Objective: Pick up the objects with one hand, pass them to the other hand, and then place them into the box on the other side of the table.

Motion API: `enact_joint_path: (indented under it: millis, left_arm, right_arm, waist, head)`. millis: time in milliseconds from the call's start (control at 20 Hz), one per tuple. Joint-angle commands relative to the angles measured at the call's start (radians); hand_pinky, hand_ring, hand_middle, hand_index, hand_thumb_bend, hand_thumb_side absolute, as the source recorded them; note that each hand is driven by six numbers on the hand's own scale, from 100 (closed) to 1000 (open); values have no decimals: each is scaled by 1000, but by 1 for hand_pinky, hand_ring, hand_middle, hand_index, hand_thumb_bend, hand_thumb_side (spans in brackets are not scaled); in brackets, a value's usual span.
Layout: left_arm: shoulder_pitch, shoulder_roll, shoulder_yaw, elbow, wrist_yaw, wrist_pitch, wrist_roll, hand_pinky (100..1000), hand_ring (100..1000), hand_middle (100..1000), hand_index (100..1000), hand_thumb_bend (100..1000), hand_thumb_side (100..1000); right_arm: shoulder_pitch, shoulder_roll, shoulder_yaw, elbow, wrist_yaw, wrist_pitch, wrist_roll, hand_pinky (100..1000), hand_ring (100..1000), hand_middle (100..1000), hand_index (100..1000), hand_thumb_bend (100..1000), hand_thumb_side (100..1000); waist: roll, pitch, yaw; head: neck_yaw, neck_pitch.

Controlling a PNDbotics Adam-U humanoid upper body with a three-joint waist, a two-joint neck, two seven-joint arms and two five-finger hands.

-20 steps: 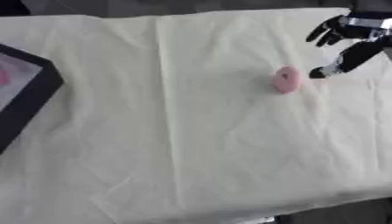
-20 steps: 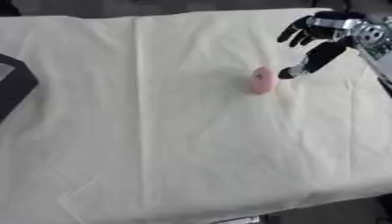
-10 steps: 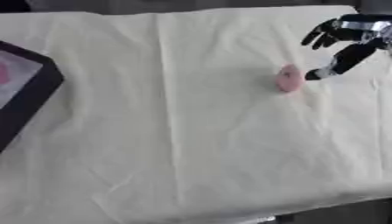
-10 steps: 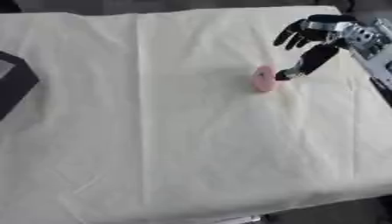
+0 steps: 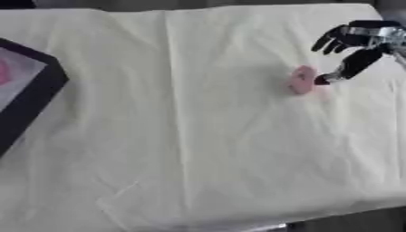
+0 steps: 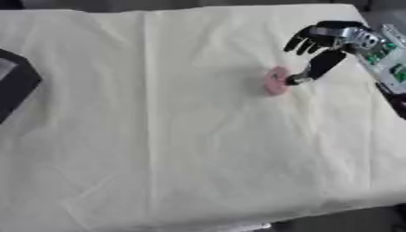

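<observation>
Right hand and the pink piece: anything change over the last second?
Barely. The right hand hangs open beside the pink object, one fingertip at its right edge, closer than before. The object stays on the cloth; the hand came lower and the camera shifted, showing more of the box.

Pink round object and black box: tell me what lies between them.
Only bare cream cloth lies between the pink round object and the black box, clearest in the left eye view.

From my seat: disc (image 5: pixel 302 79) sits on the cloth (image 5: pixel 198 136) at 2 o'clock, right hand (image 5: pixel 357 43) just right of it, box (image 5: pixel 36 97) at 9.
</observation>
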Motion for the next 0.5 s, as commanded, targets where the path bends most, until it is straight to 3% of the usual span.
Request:
enact_joint_path:
  millis: [50, 500]
  left_arm:
    - [-18, 19, 19, -14, 5, 0, 3, 806, 669, 681, 741, 426, 491]
    - [-26, 15, 16, -13, 2, -1, 1, 806, 669, 680, 741, 426, 491]
  right_arm:
    - [-18, -20, -5, 10, 18, -6, 9, 881, 837, 819, 778, 555, 139]
    - [-34, -6, 4, 53, 54, -15, 31, 884, 840, 818, 777, 533, 124]
  waist:
    - [9, 3, 1]
    - [10, 15, 13]
  head:
    - [-5, -3]
    - [-11, -3]
